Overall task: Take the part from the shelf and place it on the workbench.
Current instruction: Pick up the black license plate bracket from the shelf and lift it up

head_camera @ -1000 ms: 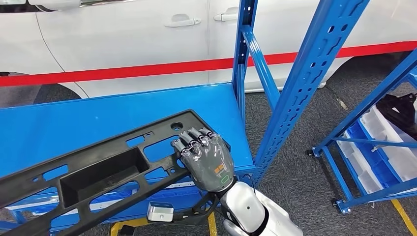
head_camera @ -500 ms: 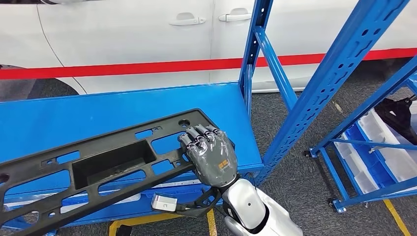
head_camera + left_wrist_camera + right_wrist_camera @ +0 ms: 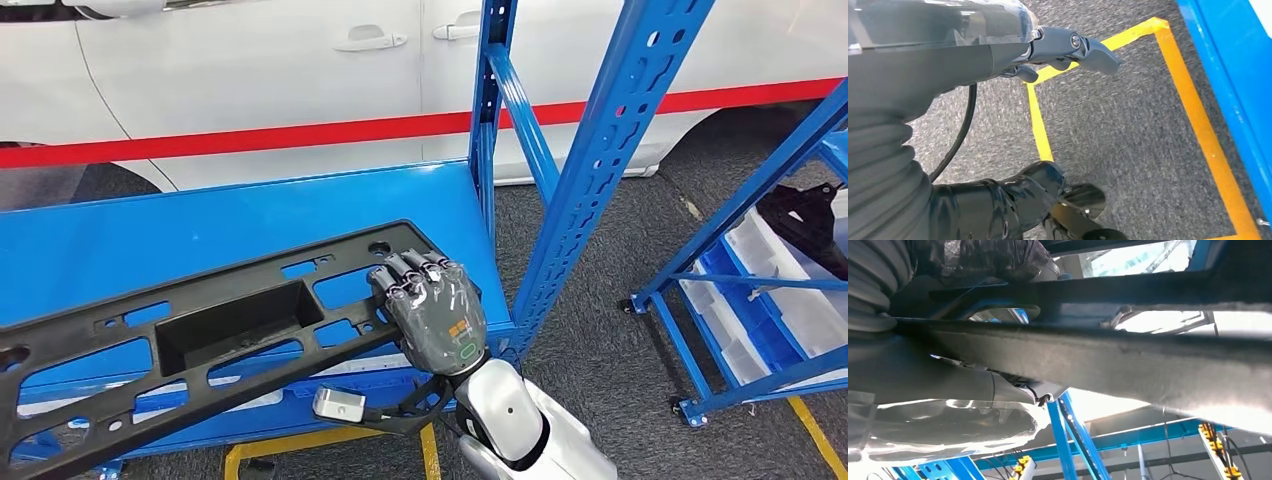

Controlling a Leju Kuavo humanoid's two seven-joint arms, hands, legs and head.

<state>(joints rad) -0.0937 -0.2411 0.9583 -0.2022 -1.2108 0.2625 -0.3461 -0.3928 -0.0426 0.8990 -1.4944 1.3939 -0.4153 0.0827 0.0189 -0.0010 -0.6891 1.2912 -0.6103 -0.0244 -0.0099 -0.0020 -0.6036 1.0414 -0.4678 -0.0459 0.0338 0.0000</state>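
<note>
The part (image 3: 235,325) is a long black plastic frame with several cut-outs and a deep rectangular recess. It lies slanted across the front of the blue shelf board (image 3: 200,215), and its left end reaches past the picture's left edge. My right hand (image 3: 437,315) grips its right end, fingers curled over the top edge. Up close in the right wrist view, the part (image 3: 1148,360) runs as dark bars across the picture. My left hand (image 3: 998,50) hangs over the carpeted floor holding nothing, its thumb (image 3: 1095,52) stretched out.
Blue perforated uprights (image 3: 610,170) stand just right of my right hand. Behind the shelf is a white car (image 3: 250,80) with a red stripe. To the right, a second blue rack (image 3: 760,290) holds white bins. Yellow tape (image 3: 1193,115) marks the floor.
The camera swayed left and back. Against the shelf board, my right hand and the part have shifted a little to the right, and the part's left end sits higher.
</note>
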